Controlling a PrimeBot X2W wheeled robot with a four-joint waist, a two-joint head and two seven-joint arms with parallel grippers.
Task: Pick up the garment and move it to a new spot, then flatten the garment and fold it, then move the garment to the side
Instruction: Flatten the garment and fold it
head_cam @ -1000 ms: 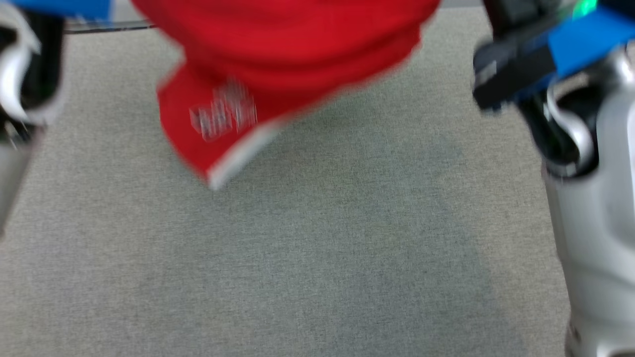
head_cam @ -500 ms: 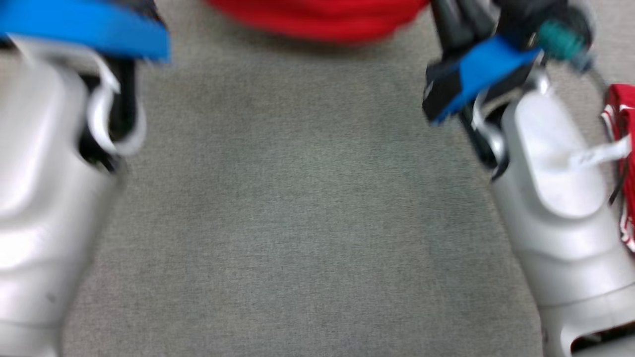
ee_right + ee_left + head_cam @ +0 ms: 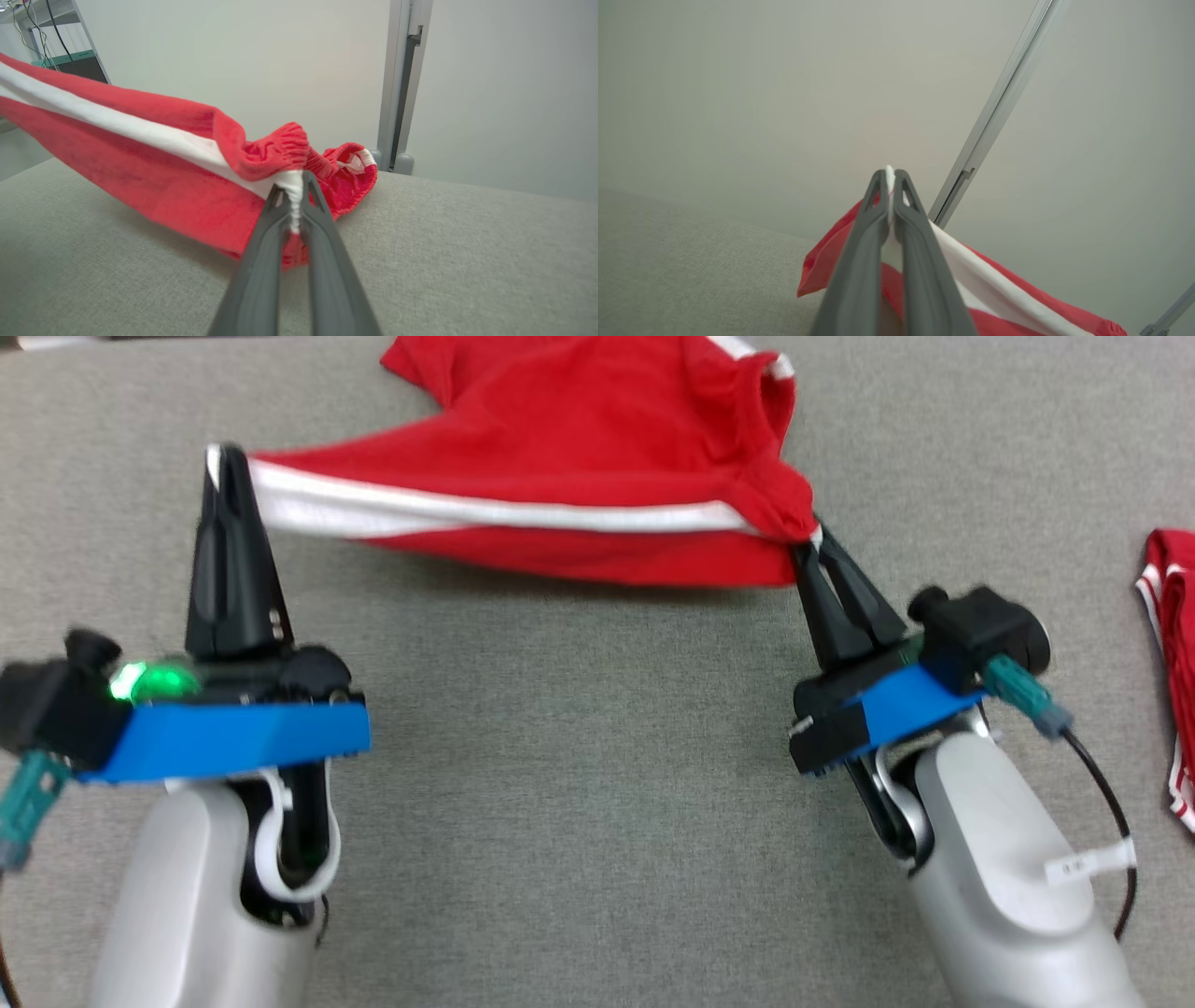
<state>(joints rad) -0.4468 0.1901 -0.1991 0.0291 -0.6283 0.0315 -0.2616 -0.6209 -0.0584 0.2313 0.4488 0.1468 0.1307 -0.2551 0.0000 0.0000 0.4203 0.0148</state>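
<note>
Half a second ago the head view was blurred. The pale forearms filled its lower corners and the garment was only a red smear along the top edge. Now the view is sharp, both grippers show whole, and the garment [image 3: 579,439] spans the upper middle. The whole picture has slid, so the camera moved. The second red-and-white cloth [image 3: 1172,616] sits at the right edge in both.

Nearest, at centre left of the head view, the left gripper [image 3: 224,462] points up the frame. Its fingers are pressed together on the garment's white-striped edge, and the left wrist view shows white fabric pinched at its tips [image 3: 890,175]. At centre right, the right gripper [image 3: 810,537] leans up and to the left, clamped on a bunched corner by the elastic waistband. The right wrist view shows white trim squeezed between its tips [image 3: 295,186].

Between the grippers the striped edge is pulled taut, lifted off the grey fabric surface [image 3: 597,803]. The rest of the garment trails back onto that surface toward the top of the frame. Farther off, the right wrist view shows a metal post [image 3: 402,84] against a pale wall.
</note>
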